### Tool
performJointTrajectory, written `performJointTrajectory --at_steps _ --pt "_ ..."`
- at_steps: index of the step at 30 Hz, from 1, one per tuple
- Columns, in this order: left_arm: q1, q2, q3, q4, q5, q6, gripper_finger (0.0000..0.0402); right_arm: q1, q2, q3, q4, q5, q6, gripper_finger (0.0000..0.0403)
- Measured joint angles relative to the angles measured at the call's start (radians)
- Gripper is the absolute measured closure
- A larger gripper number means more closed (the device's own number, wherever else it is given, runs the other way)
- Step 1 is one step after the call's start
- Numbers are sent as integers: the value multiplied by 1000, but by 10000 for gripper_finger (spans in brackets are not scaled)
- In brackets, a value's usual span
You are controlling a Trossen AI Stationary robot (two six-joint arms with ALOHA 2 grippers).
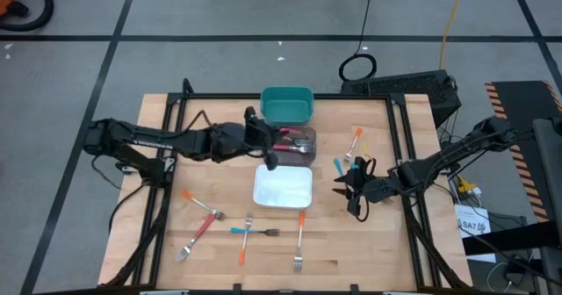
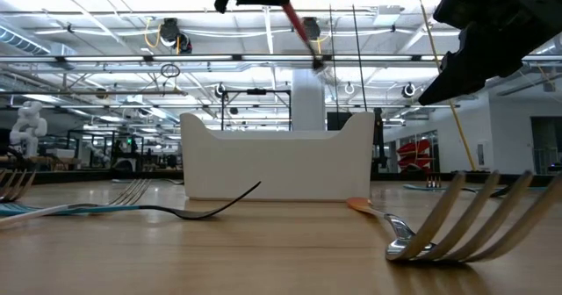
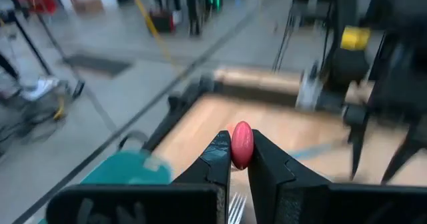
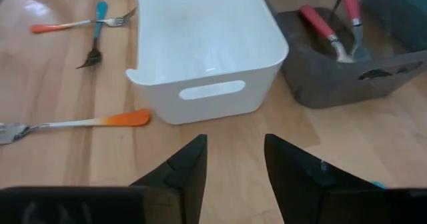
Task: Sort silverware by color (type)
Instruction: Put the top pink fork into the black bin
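My left gripper [image 1: 269, 146] hangs over the dark bin [image 1: 304, 153], shut on a red-handled fork [image 2: 301, 25]. Two more red-handled forks [image 4: 325, 26] lie inside that bin. The white bin [image 1: 283, 188] stands in front of it and the teal bin [image 1: 287, 104] behind it. My right gripper [image 1: 350, 190] hovers open to the right of the white bin, with nothing between its fingers [image 4: 190, 161]. A blue fork [image 1: 338, 165] and an orange fork [image 1: 355, 143] lie flat on the table beside it. My left gripper pinches the fork's red handle between its two fingers. The handle's rounded end [image 3: 241, 143] sticks out between the fingertips. The fingers come nearly level from the table's left side. The fork slants down out of the gripper, lifted clear above the bins.
Several more forks lie flat on the near half of the table: orange and red ones [image 1: 204, 218], a blue one [image 1: 255, 232], an orange one [image 1: 299, 238]. One orange-handled fork [image 4: 87, 122] lies beside the white bin. Black frame rails run along the table's edges.
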Motion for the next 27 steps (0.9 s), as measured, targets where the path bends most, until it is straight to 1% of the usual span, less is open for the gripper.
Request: performJointTrajectory --at_steps 2,5,8,11,15,20,27 --pt "9 -22 -101 121 11 -20 375 6 0 0 2 20 -1 258" --pt "30 -23 -235 349 15 -80 375 12 0 0 1 31 -3 258" --pt "52 -22 -347 512 16 -149 375 12 0 0 1 31 -6 258" --pt "73 -21 -427 616 16 -225 372 12 0 0 7 34 -14 258" --pt "82 -18 -477 634 -9 -281 358 12 0 0 7 78 -23 258" --pt "82 -2 -480 631 -17 -294 355 12 0 0 8 110 -27 258" --pt "97 50 -480 628 -45 -336 352 12 0 0 8 113 -31 258"
